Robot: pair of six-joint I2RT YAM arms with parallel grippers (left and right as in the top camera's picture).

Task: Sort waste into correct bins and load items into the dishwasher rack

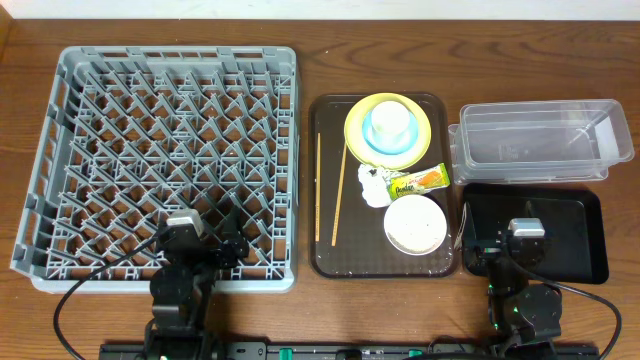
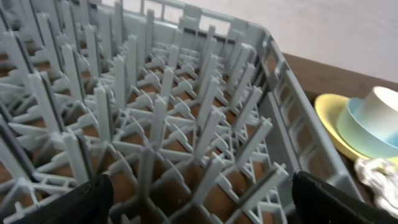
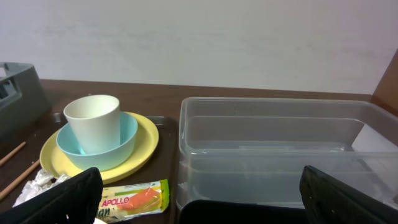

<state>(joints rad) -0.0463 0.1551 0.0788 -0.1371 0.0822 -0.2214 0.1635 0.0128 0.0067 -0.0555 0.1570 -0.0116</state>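
1. Far left on counter [image 1: 400,40]: rack [image 1: 165,150]; left claw [image 2: 200,190] over its near edge, spread, empty.
2. On brown tray [image 1: 360,255], left: chopsticks [image 1: 319,185], lengthwise near-to-far, the right one slightly slanted.
3. Tray's right: plate [image 1: 420,140], blue bowl [image 3: 121,146] and cup [image 1: 390,122] stacked; nearer, tissue [image 1: 372,187], wrapper [image 1: 418,180] lengthwise left-right, white bowl [image 1: 415,223].
4. Far right: tub [image 1: 540,150] lengthwise left-right; nearer, black tray [image 1: 580,240] under right claw [image 3: 200,183], spread, empty.

Even, bright indoor light with soft shadows; glare on the black tray [image 1: 580,215]; left wrist view slightly blurred.
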